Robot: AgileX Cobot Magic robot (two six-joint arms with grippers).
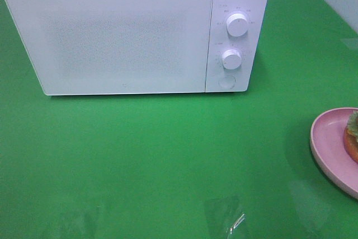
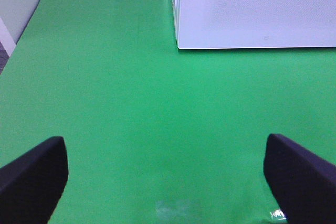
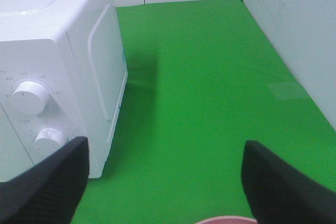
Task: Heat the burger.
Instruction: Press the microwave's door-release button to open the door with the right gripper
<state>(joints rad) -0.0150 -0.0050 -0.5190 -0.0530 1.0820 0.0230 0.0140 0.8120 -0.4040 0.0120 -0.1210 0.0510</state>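
The burger lies on a pink plate at the right edge of the exterior high view; only its lettuce frill and an orange-brown edge show. A white microwave stands at the back with its door shut. My left gripper is open over bare green table, with the microwave's lower left corner ahead of it. My right gripper is open too, its fingers wide apart, with the plate's rim just below it and the microwave's knob side beside it. Neither gripper appears in the exterior high view.
Two white knobs and a round button sit on the microwave's right panel. White walls border the green table at the right and back. A patch of clear tape lies near the front edge.
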